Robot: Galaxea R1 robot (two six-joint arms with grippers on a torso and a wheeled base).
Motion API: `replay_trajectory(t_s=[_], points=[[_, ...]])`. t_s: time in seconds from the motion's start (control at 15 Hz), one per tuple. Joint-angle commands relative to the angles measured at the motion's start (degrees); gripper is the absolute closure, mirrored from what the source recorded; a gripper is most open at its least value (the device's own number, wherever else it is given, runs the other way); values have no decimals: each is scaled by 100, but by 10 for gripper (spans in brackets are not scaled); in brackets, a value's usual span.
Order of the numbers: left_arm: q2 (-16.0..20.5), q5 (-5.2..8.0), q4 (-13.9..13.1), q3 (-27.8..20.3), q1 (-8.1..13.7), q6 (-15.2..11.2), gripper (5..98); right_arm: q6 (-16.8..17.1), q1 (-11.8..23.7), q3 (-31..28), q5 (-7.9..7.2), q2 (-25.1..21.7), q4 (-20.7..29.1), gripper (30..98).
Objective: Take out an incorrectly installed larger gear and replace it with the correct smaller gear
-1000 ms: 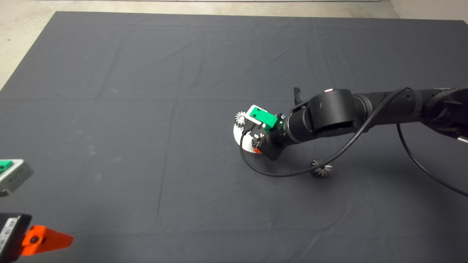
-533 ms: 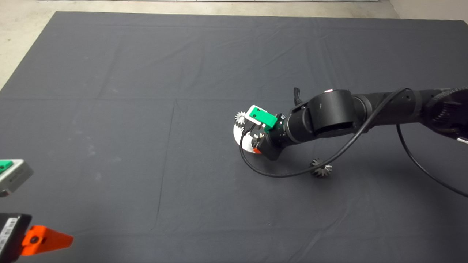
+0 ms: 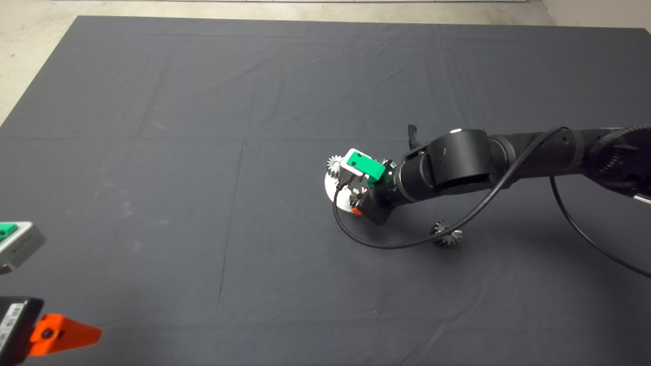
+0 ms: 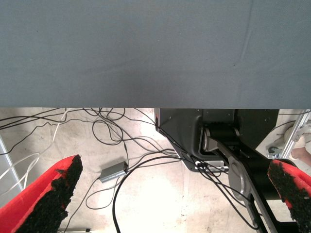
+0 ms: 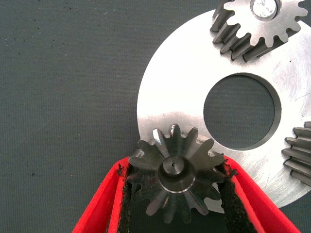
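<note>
The right end effector (image 5: 176, 191) is closed on the smaller gear (image 5: 175, 174), its black pads pressing on opposite teeth, and holds it at the rim of the round silver plate (image 5: 187, 92). The gear's hub faces the wrist camera, so its axis appears to run roughly square to the plate face. It overlaps the plate's edge, and I cannot tell whether it is seated on a shaft or hovering just above. Two brighter silver gears are on the plate: one (image 5: 260, 22) across the large centre hole (image 5: 242, 110), another (image 5: 300, 154) at the side. The larger gear (image 3: 447, 235) lies on the mat of the bench (image 3: 203, 101), apart from the plate beneath the arm's cable, so its removal looks done. The left end effector (image 4: 170, 194) waits spread open at the lower left edge, far from the plate; the right arm is clearly nearer.
</note>
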State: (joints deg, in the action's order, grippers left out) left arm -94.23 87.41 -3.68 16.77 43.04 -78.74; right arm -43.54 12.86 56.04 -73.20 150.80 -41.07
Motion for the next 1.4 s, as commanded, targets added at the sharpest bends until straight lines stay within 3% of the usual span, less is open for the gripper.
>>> replay_trajectory(t_s=[0.0,0.73,0.93,1.13,1.2,1.33], points=[[23,233,-107,-97,29,7,55,-40,103,-68,26,-19,-182,880],[-4,207,-107,-97,29,25,55,-181,164,-165,-36,-124,-164,810],[-21,207,-107,-97,29,25,55,-371,343,-801,-36,-617,-106,760],[24,215,-107,-88,29,-45,55,-922,825,-2237,-53,-1490,-84,720],[40,224,-104,-88,29,-45,55,-1154,997,-2589,-143,-1757,45,711],[12,207,-98,-82,29,-22,55,-1507,1394,-2804,-273,-2274,872,668]])
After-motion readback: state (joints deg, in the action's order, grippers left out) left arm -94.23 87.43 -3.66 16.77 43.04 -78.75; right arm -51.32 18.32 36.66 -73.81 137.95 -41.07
